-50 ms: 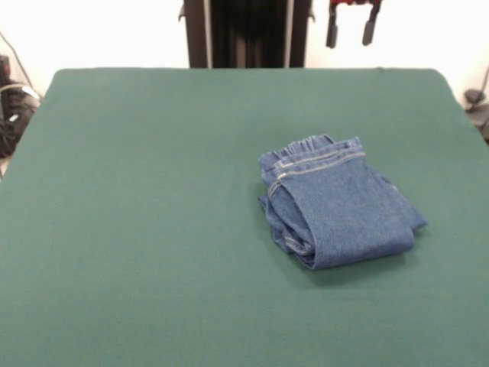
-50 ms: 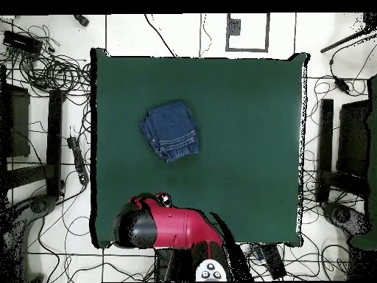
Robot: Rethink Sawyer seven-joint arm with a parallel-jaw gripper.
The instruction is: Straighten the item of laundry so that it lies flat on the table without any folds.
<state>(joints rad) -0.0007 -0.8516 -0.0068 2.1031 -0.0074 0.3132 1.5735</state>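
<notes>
The item of laundry (image 1: 336, 202), a small pair of blue denim jeans, lies folded into a compact bundle right of the middle of the green table (image 1: 153, 191). Its gathered waistband faces the far side and layered folds show along its left edge. From overhead the jeans (image 2: 171, 130) sit left of the middle of the table (image 2: 243, 147). My gripper (image 1: 351, 30) hangs drawn back at the top edge, high above and beyond the jeans, its two black fingers apart with nothing between them. The red arm (image 2: 173, 225) is curled over the table's far edge.
Tangled cables (image 2: 51, 70) cover the floor left of the table, and more run along the right. Black frames (image 2: 346, 147) stand beside the table's right side, and a dark rack (image 2: 15, 125) stands at the left.
</notes>
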